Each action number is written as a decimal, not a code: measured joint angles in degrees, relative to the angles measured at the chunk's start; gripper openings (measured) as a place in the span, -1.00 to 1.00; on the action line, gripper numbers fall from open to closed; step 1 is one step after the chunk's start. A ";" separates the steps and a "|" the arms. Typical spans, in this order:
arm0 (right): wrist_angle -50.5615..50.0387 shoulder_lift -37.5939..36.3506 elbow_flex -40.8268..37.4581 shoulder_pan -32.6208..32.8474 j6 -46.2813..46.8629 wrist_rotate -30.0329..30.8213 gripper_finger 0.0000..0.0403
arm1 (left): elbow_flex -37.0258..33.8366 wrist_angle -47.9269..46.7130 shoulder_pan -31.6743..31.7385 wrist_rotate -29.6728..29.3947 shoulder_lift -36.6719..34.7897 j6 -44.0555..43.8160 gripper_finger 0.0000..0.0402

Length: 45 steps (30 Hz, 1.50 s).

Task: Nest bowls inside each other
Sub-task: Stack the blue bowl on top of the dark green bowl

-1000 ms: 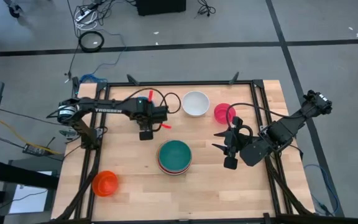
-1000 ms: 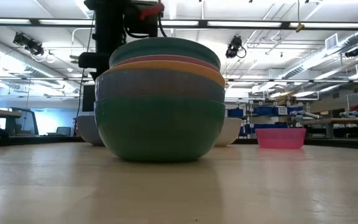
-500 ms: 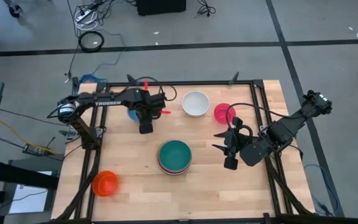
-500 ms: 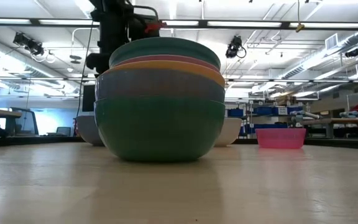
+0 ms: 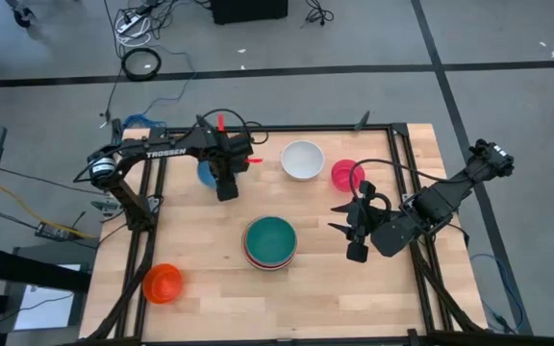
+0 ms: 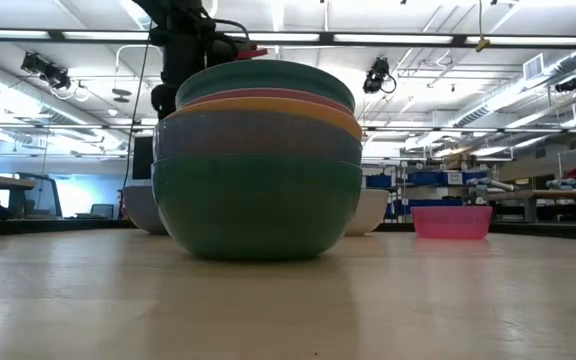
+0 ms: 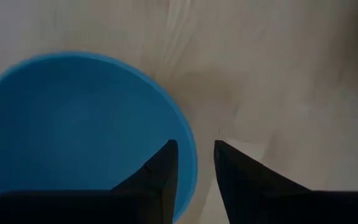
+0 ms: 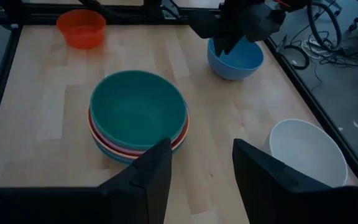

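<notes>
Left gripper [image 7: 193, 163] jaws part-open, straddling blue bowl [image 7: 73, 130] rim — not yet clamped; right gripper [image 8: 201, 163] beside stack [image 8: 138, 115], jaws open, empty.

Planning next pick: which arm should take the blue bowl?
Left. Its tool already straddles the blue bowl rim, fingers open. The right tool sits across the table, beside the stack.
</notes>
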 joint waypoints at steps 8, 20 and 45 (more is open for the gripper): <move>-0.01 0.00 -0.02 0.00 -0.01 -0.17 -0.22 | 0.00 -1.10 1.67 0.14 0.00 -0.62 -0.30; -0.01 0.00 0.00 0.02 0.41 -0.19 -0.22 | -2.59 -1.26 3.97 0.16 0.00 -3.56 -0.05; -0.01 0.00 -0.02 -0.09 0.41 -0.15 -0.22 | -13.81 10.06 3.11 0.32 -0.13 -1.50 -0.96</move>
